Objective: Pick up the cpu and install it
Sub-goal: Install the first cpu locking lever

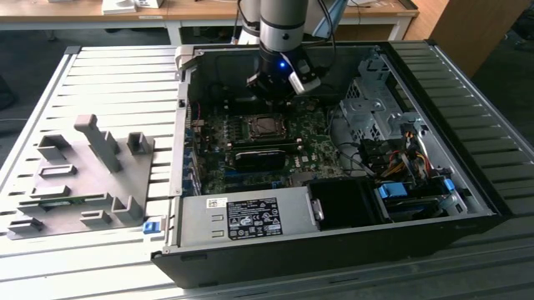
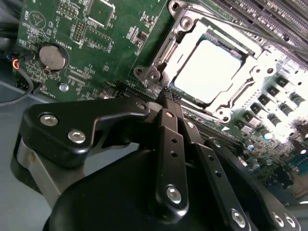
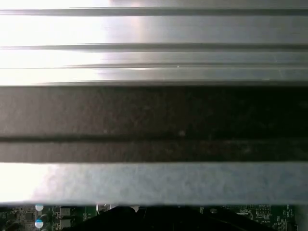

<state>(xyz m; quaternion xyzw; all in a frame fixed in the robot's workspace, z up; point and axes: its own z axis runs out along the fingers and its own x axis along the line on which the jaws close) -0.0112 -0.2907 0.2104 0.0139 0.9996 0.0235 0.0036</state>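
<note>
1. One open computer case [image 1: 401,75] fills the middle and right of the exterior view. It lies on its side on the ribbed bench [image 1: 109,81], with the green motherboard [image 1: 225,169] facing up inside it. A grey holder plate [image 1: 75,181] with upright pegs sits at the left of that frame, close beside the case, and no chip is visible on it.

2. The arm [image 1: 279,25] comes down from the top centre of the exterior view. Its gripper [image 1: 276,84] hangs over the motherboard, just above the socket [image 1: 265,127] in the picture.

3. In the second wrist view the fingers [image 2: 169,103] stand pressed together with nothing between them. Their joined tip sits close to the socket's lower left corner. I cannot tell whether it touches the frame.

4. The cpu [image 2: 208,71] lies flat inside the square metal socket frame [image 2: 180,29], in the upper right of the second wrist view, with its pale metal top facing up.

5. As I judge it, the pick and the placing are done: the chip rests in the socket and the gripper carries nothing. Whether the retaining frame and lever are fully locked down, I cannot say.

6. The cpu is square, so it has no real long axis. Its edges run in line with the socket frame, slanting from lower left to upper right in the second wrist view. Any corner mark is too washed out to read.
</note>
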